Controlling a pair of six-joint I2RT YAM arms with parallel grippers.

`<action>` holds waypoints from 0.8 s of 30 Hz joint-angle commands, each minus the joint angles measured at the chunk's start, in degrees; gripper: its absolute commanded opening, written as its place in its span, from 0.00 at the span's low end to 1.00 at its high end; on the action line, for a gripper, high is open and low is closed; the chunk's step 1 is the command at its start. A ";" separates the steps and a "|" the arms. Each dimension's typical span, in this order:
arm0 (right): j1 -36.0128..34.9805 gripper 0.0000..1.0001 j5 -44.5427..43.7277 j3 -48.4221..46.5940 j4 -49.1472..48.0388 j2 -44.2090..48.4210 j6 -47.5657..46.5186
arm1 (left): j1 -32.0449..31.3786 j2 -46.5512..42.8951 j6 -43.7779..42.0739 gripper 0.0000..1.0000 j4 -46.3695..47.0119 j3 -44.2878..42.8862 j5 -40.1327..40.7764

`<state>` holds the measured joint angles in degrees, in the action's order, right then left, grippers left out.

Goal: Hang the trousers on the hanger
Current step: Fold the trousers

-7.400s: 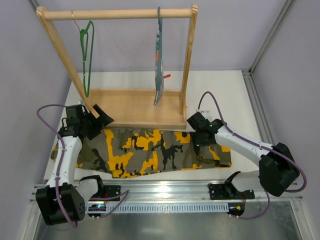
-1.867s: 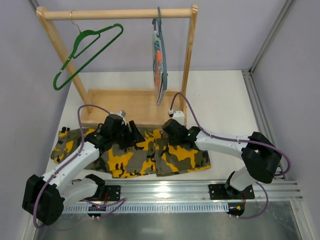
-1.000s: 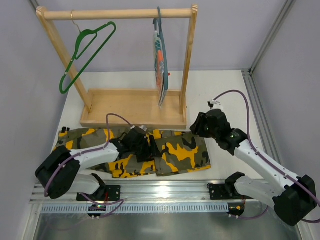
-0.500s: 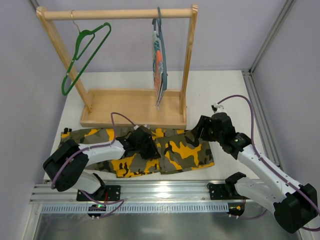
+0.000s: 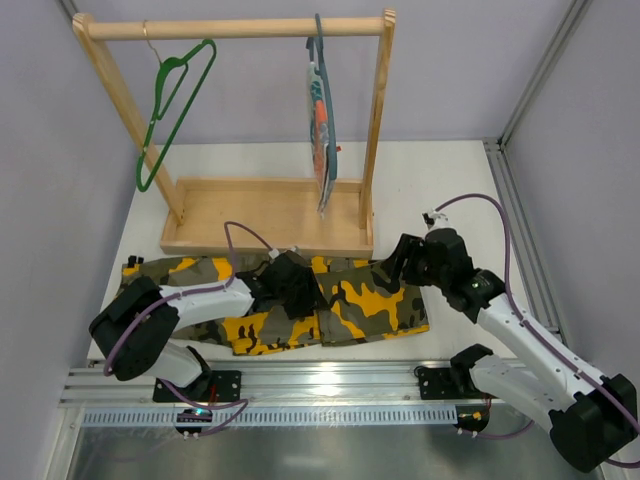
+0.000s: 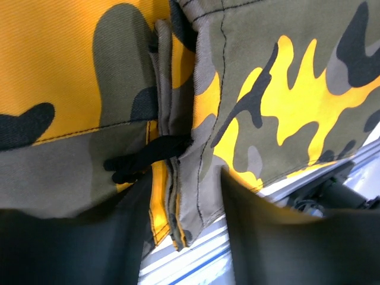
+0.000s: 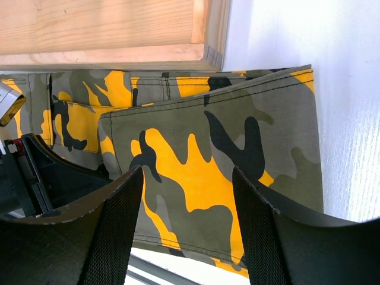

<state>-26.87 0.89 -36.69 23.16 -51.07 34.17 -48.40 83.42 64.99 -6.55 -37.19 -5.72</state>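
Hanger point(image 5: 170, 68), green, hangs by its hook from the left end of the wooden rack's point(image 5: 240, 28) rail. Trousers point(image 5: 370, 300) lie folded flat on the counter point(image 5: 440, 190), just in front of the rack. Left hand point(image 6: 184, 178) rests on their middle, fingers apart astride a fabric fold. Right hand point(image 7: 187, 178) hovers over their right end, fingers apart, gripping nothing.

The trousers point(image 5: 370, 300) now lie shorter, with their right end folded over toward the middle. The left gripper point(image 5: 302, 297) has come from their left end to the middle. The right gripper point(image 5: 402, 264) has drawn back to their right edge. The hanger point(image 5: 172, 110) has swung wider.
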 commanded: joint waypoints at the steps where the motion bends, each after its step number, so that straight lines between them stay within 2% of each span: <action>1: 0.15 0.65 0.70 0.30 -1.62 1.50 -0.51 | -0.99 -0.01 1.10 0.54 -2.33 -2.10 4.13; 4: 0.15 0.65 0.78 0.65 -1.62 1.67 -0.60 | -1.52 0.25 1.28 0.58 -1.81 -2.10 4.83; 10: 0.15 0.65 1.05 1.88 -2.33 1.85 -0.51 | -2.49 1.84 1.45 0.54 1.62 -2.27 4.13; 12: 0.15 0.65 1.22 2.41 -2.41 1.85 -0.42 | -2.57 2.19 1.45 0.49 1.62 -2.71 4.13; 18: 0.15 0.65 2.19 2.50 -2.59 2.73 -0.07 | -2.66 3.85 1.37 0.20 2.06 -4.73 3.43; 21: 0.07 0.65 2.28 2.23 -2.24 2.99 -0.16 | -2.58 4.47 1.28 0.10 2.41 -5.17 2.90; 22: 0.07 0.65 2.19 2.23 -2.15 3.08 -0.25 | -2.57 4.82 1.36 0.02 2.59 -5.43 2.56; 24: 0.15 0.65 2.02 2.23 -1.98 2.99 -0.25 | -2.57 4.91 1.45 0.00 2.59 -5.70 2.20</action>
<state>-26.87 2.52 -33.93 22.70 -48.90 34.20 -50.63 87.88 66.06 -6.46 -40.82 -3.14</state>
